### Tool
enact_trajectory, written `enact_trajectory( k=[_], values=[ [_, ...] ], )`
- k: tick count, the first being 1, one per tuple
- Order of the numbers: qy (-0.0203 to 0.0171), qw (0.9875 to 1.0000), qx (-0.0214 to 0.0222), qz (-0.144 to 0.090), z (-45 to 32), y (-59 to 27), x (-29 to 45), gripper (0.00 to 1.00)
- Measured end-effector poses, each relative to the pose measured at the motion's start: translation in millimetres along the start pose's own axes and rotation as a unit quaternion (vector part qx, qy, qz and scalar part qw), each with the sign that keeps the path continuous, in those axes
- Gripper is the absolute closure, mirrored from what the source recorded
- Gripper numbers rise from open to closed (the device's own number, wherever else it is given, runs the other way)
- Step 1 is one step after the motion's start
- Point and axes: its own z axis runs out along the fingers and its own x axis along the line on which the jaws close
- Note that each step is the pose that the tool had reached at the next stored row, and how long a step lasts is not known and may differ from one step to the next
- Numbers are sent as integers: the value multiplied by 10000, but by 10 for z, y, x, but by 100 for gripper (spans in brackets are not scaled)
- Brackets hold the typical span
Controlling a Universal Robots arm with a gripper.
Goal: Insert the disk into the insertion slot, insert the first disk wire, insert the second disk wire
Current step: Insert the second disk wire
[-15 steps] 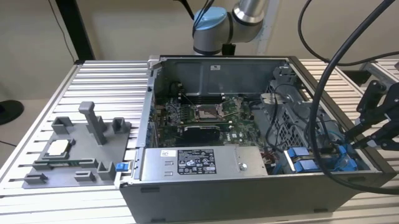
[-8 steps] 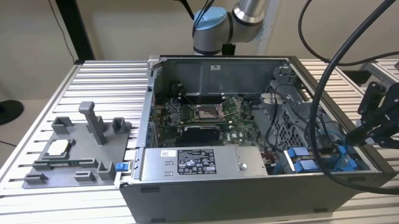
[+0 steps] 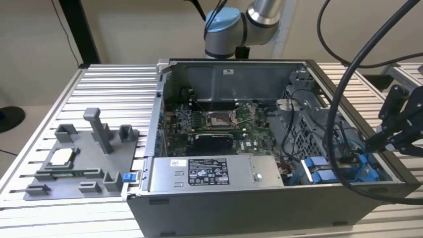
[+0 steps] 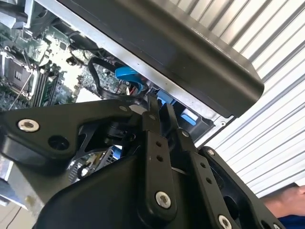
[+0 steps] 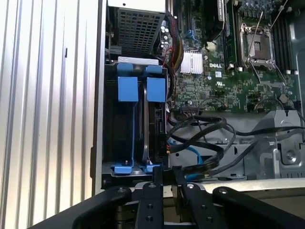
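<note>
gripper [image 5: 167, 174], fingers parted and empty, hangs over the case's edge, beside the drive bay [image 5: 112, 124].

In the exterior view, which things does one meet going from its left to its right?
Grey fixture tray → labelled power-supply box → blue drive carriers → black gripper.

Gripper [image 5: 167, 177] at bay edge, jaws open. Ahead of jaws: disk [image 5: 155, 129] seated between blue rails in slot [image 5: 125, 125]. Beside jaws: black cables [image 5: 200, 138] looped across drive cage, crowding approach. Bare slatted table [image 5: 47, 119] outside case wall, free.
</note>
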Motion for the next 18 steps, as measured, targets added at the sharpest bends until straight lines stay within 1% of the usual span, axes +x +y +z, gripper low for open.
enact_trajectory(
  k=[5, 6, 9, 11, 15, 18],
  values=[
    [-81, 9999, 13, 62, 2, 4, 0, 0],
    [-97, 9999, 16, 75, 2, 5, 1, 100],
    [-145, 9998, 23, 108, 3, 8, 1, 100],
    [-167, 9998, 27, 127, 2, 9, 0, 100],
    [-200, 9997, 34, 161, 2, 23, 1, 100],
    [-211, 9996, 39, 185, -25, 67, -5, 100]
  ],
)
